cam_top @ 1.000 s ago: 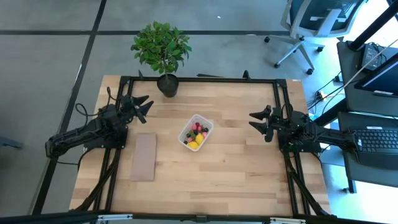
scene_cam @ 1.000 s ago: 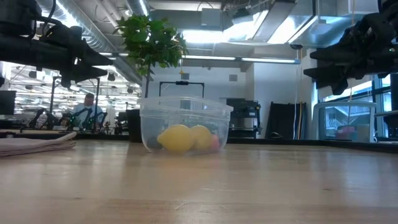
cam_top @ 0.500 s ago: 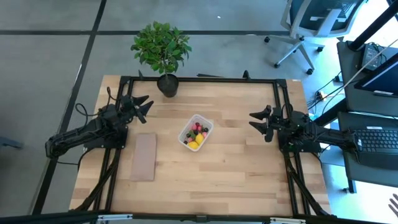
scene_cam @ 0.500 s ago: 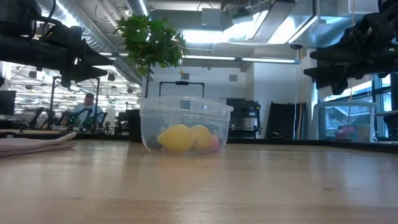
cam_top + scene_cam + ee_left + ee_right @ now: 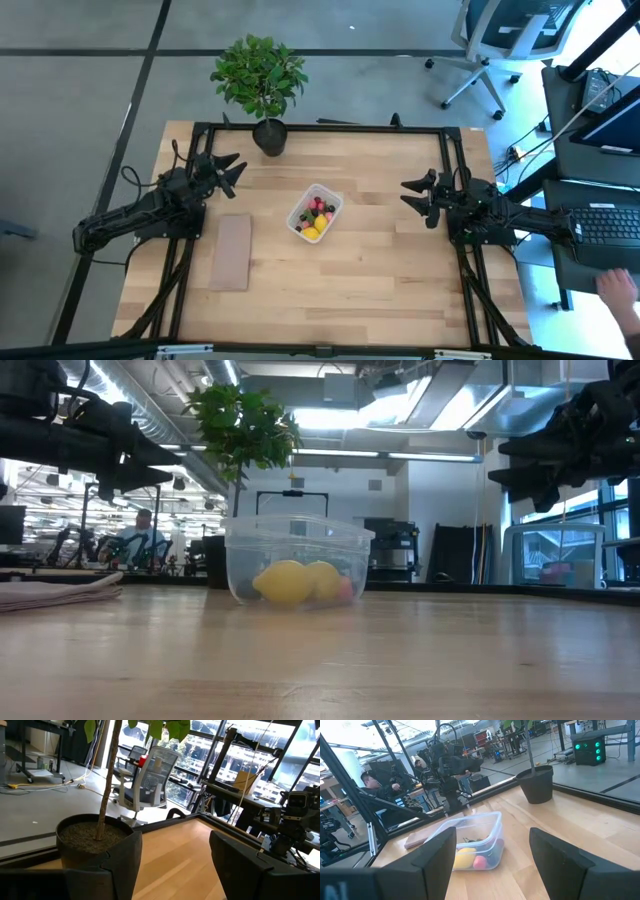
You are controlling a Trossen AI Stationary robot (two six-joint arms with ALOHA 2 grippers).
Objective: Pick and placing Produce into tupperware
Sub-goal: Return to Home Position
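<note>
The clear tupperware tub (image 5: 315, 212) stands on its base in the middle of the wooden table; it also shows in the low view (image 5: 297, 558) and the right wrist view (image 5: 470, 840). Yellow, red, pink and dark toy produce (image 5: 317, 217) lies inside it, yellow pieces (image 5: 285, 582) against the near wall. My left gripper (image 5: 232, 170) is open and empty above the table's left side, to the left of the tub. My right gripper (image 5: 411, 195) is open and empty above the table's right side, pointing toward the tub.
A potted green plant (image 5: 260, 82) stands at the table's far edge. A folded tan cloth (image 5: 231, 252) lies left of the tub. Bare wood lies between the tub and each gripper. A person's hand (image 5: 618, 290) shows off the table at lower right.
</note>
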